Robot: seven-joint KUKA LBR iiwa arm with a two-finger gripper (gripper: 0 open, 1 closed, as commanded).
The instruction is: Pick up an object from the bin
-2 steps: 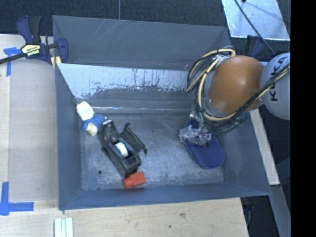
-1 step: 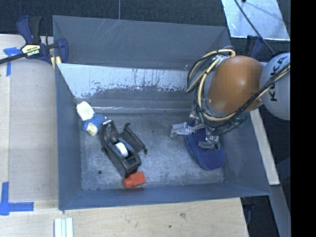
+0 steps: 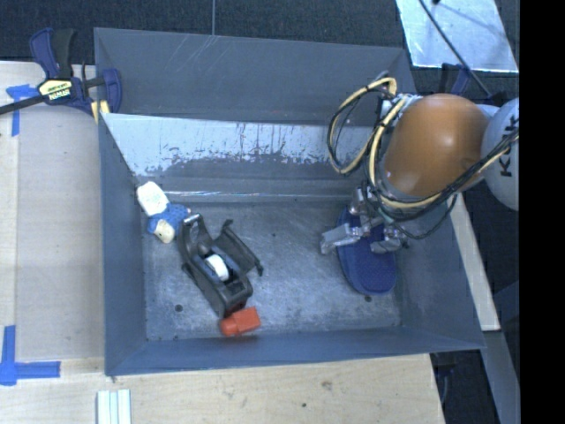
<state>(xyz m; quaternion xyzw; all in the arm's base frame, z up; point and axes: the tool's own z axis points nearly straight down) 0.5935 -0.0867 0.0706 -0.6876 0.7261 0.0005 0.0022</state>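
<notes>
Looking down into grey metal bin (image 3: 124,263). From left: small white-and-blue thing (image 3: 155,208) near left wall; just beside it, black holder with white roll (image 3: 218,268), lying slantwise; orange block (image 3: 240,322) touching its lower end. Right part of floor: dark blue flat rounded thing (image 3: 371,274), with claw (image 3: 349,235), under orange wrist cover (image 3: 433,144), low over its upper edge. Claw open or closed: cannot tell.
</notes>
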